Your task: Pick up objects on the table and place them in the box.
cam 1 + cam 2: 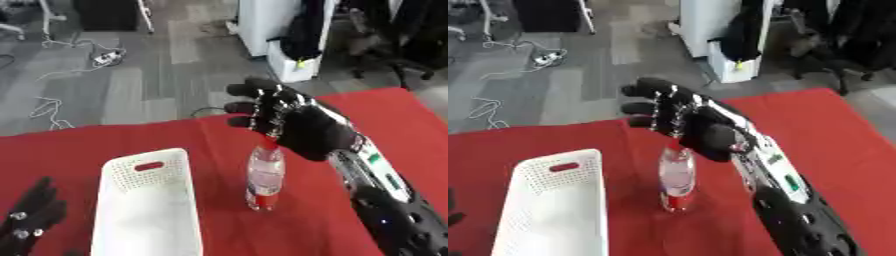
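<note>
The right hand (pixel 297 125) is hovering over the cap of an upright clear bottle (pixel 264 177) standing mid-surface, its fingers open and holding nothing. The white box (pixel 147 200) is lying just beside the bottle toward the surface's left edge. The left hand (pixel 31 215) is resting open at the near-left corner of the red surface (pixel 52 150).

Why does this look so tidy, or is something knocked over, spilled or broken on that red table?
Nothing stands out. The bottle stands upright on the red table, with no spill showing, beside the white box, which looks undamaged. The right hand is at the bottle's top; the left hand rests near the lower left corner.
</note>
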